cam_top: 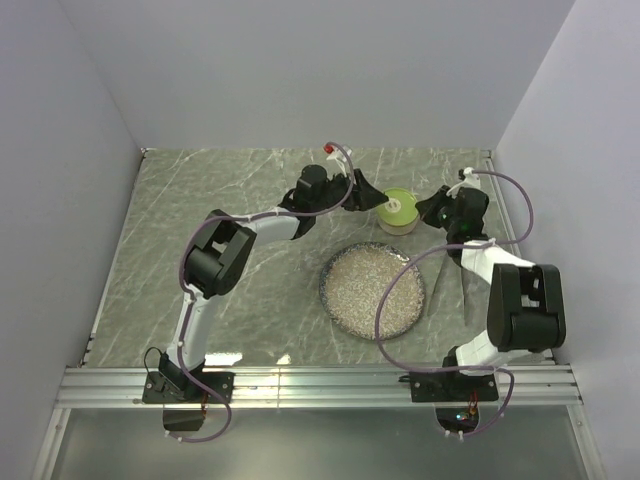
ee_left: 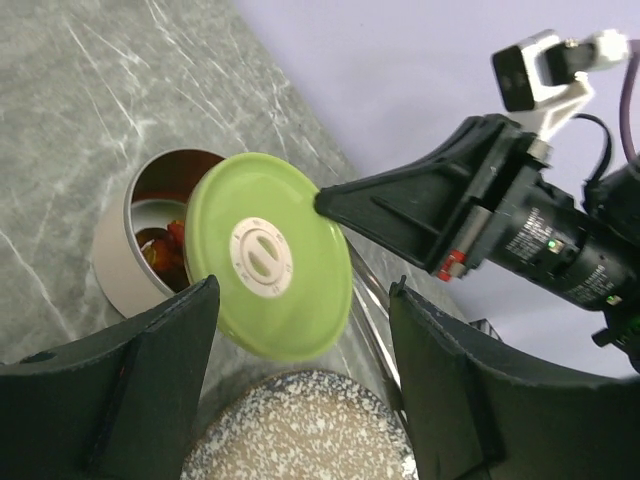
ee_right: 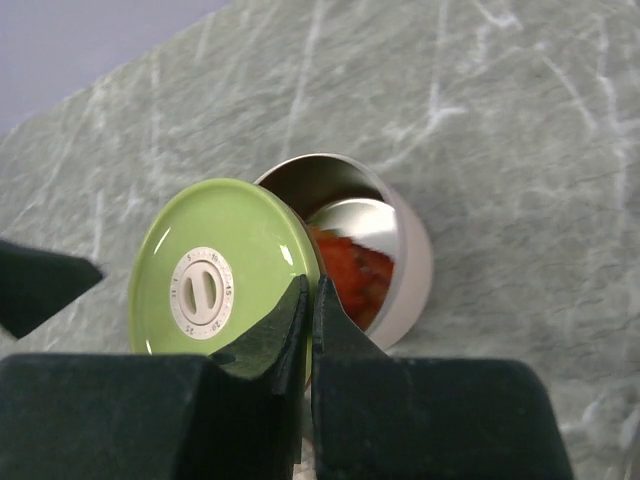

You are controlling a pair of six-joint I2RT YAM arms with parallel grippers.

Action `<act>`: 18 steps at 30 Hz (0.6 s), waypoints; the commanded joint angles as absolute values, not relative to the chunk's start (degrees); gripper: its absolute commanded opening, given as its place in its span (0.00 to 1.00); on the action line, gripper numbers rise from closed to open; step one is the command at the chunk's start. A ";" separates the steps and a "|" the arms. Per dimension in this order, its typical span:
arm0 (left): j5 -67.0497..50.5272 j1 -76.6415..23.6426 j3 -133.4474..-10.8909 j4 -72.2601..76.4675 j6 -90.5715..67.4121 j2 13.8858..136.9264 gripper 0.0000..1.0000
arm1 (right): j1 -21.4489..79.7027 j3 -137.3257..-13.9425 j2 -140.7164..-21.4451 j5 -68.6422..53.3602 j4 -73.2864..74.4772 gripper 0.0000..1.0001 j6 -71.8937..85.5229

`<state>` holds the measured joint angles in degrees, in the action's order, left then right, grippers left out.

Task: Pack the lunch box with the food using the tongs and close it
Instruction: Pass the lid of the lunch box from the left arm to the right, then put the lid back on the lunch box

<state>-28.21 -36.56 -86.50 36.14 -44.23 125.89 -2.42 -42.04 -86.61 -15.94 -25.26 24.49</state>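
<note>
The lunch box [cam_top: 398, 214] is a small steel tin [ee_left: 118, 262] [ee_right: 412, 262] standing at the back of the table. Red and orange food [ee_right: 352, 272] [ee_left: 160, 250] lies inside it. Its lime-green lid [ee_left: 268, 256] [ee_right: 215, 270] is held tilted and off-centre above the tin, leaving part of the tin uncovered. My left gripper [cam_top: 367, 191] [ee_left: 303, 290] is open, with a finger on either side of the lid's near edge and not touching it. My right gripper [cam_top: 426, 211] [ee_right: 311, 287] is shut, with its tips holding the lid's rim. The tongs [cam_top: 466, 295] lie on the table to the right of the plate.
The large speckled grey plate [cam_top: 372, 290] [ee_left: 300, 435] lies just in front of the lunch box with no food showing on it. Grey walls close in the marbled table on the left, back and right.
</note>
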 commanded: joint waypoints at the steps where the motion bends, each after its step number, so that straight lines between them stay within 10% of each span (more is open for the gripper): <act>1: -26.98 -36.56 -89.91 36.21 -41.22 126.47 0.75 | -3.95 -45.97 -88.59 -15.39 -28.57 0.00 25.84; 18: -24.87 -37.09 -89.48 33.75 -38.50 127.44 0.75 | -3.60 -52.55 -91.75 -11.78 -15.74 0.00 23.47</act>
